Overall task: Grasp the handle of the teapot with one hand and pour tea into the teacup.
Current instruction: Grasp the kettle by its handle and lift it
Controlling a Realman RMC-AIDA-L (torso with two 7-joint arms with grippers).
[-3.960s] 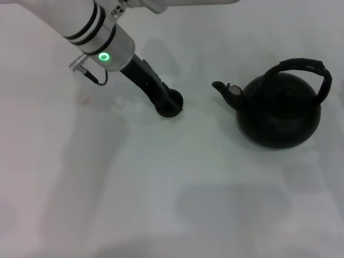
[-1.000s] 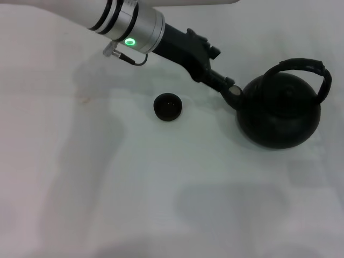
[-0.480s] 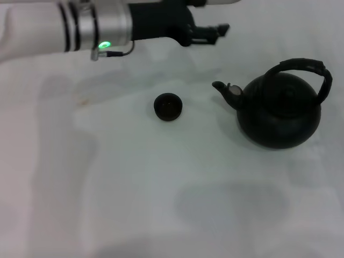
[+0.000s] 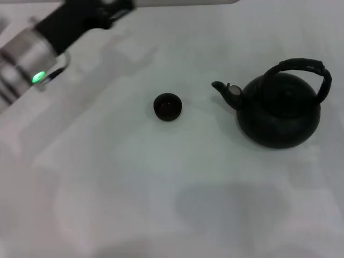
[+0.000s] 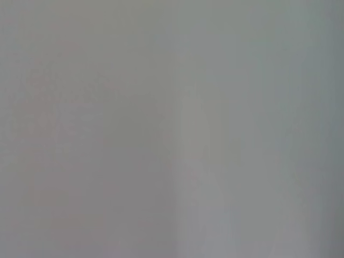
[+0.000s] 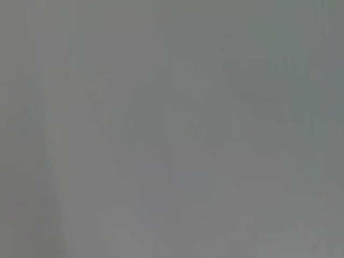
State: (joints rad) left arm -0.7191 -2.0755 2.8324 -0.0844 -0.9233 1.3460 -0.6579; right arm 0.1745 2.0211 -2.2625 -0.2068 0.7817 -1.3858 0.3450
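The teapot [image 4: 279, 113] stands upright at the right of the white table in the head view, its spout [image 4: 220, 86] pointing left. Its black arched handle [image 4: 302, 66] rises over the top, with nothing holding it. The small dark teacup [image 4: 167, 106] sits left of the spout, apart from the pot. No tea stream shows. My left gripper [image 4: 115, 9] is blurred at the upper left edge, far from both the cup and the pot. My right gripper is out of view. Both wrist views show only plain grey surface.
The white table [image 4: 161, 188] stretches around the cup and the pot. My left arm's silver wrist with a green light [image 4: 37, 77] hangs over the table's far left.
My left arm has swung away from the teapot's spout, back and to the left, up to the upper left corner. The teacup and teapot have not moved.
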